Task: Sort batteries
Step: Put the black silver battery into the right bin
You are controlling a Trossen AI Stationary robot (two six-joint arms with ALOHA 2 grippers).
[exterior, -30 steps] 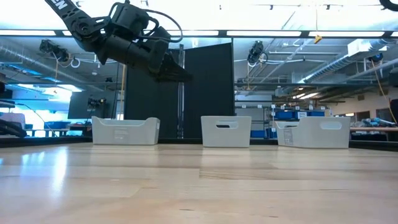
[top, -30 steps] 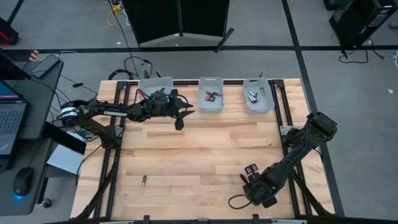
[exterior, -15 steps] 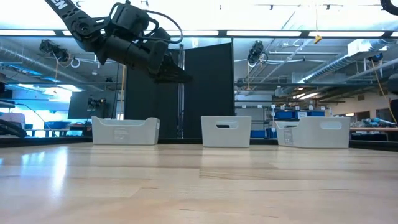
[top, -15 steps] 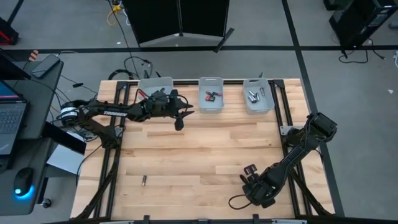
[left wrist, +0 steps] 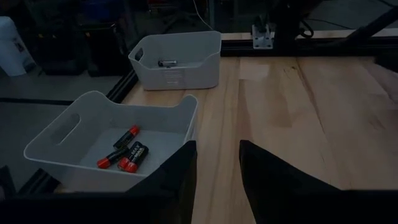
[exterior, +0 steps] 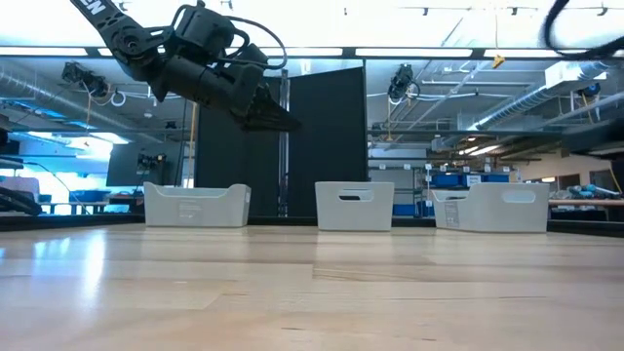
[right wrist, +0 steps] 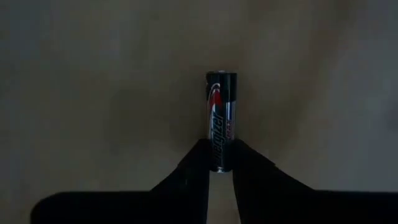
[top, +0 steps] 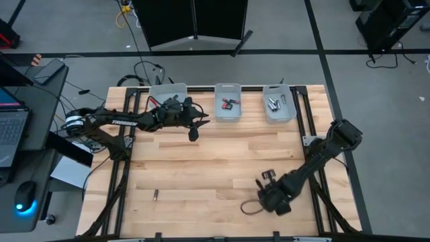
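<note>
A black and silver battery with a red mark shows in the right wrist view, with my right gripper shut on one end. In the high view that gripper is near the table's near right and covers the battery. Another battery lies alone on the wood at the near left. Red and black batteries lie in the middle bin, and silver ones in the right bin. My left gripper hangs open above the table, beside the left bin. My right gripper pinches one end of the battery between its two fingertips. The fingers point down and lie across the battery. The battery is level, with most of its length sticking out past the fingers. I cannot tell whether it still rests on the wood.
Three pale plastic bins stand in a row along the far edge. Bare wood lies between them and the near edge. The table frame's black rails run along both sides. A desk with a laptop stands off the table's left.
My right gripper has shifted a little toward the table's left and far edges. My left arm has kept still.
</note>
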